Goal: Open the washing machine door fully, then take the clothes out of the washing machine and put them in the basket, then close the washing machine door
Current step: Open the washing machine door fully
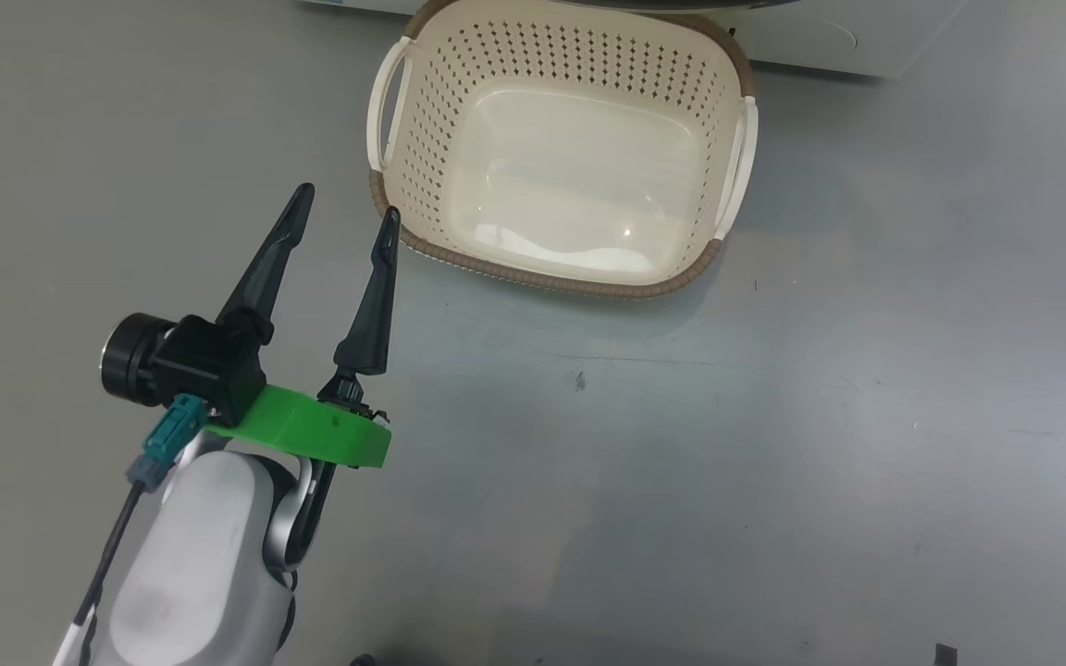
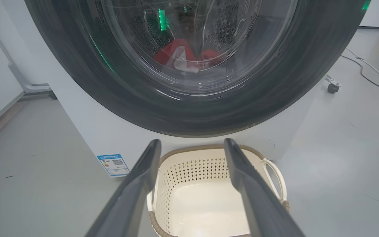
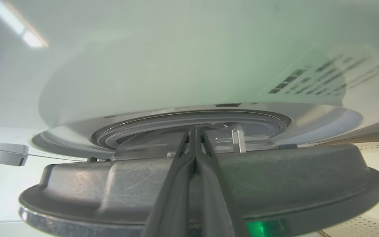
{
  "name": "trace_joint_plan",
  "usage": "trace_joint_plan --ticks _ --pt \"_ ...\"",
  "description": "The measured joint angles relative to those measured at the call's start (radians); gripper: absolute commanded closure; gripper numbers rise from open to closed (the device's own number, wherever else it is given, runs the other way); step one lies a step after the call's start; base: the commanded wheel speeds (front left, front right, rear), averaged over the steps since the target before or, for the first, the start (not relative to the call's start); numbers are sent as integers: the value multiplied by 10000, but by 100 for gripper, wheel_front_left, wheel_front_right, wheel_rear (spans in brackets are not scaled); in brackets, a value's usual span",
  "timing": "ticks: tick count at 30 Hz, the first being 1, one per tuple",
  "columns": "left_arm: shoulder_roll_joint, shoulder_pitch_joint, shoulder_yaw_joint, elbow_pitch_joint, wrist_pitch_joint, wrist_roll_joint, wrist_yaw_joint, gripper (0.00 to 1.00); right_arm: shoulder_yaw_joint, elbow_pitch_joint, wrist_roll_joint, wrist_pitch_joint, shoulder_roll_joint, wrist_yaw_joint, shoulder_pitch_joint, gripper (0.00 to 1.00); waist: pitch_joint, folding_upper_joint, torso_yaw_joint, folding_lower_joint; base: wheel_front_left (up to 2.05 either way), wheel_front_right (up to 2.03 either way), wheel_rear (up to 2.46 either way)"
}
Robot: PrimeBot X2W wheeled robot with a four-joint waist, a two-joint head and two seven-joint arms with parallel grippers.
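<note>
Door (image 2: pixel 77 82) looked partly open; clothes (image 2: pixel 176 54) sat in washer (image 2: pixel 87 131), basket (image 1: pixel 533 277) was empty. Left claw (image 1: pixel 348 202) spread, right claw (image 3: pixel 194 131) pressed together.

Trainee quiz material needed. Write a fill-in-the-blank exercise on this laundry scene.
1. As for contents, the basket is ____.
2. Seen through the glass of the washing machine door, the clothes are mostly ____ in colour.
3. The left end effector is ____.
4. The right end effector is ____.
Missing words: empty; red; open; shut.
</note>
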Motion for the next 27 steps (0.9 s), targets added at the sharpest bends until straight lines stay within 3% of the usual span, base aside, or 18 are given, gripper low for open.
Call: trace_joint_plan --ticks 9,27 --pt "-13 -14 84 138 0 249 0 0 316 165 8 454 142 261 131 100 -176 0 -200 0 0 0 0" --pt "-29 210 299 504 0 391 0 0 844 318 502 1528 825 1298 1831 100 -1123 0 -485 0 0 0 0"
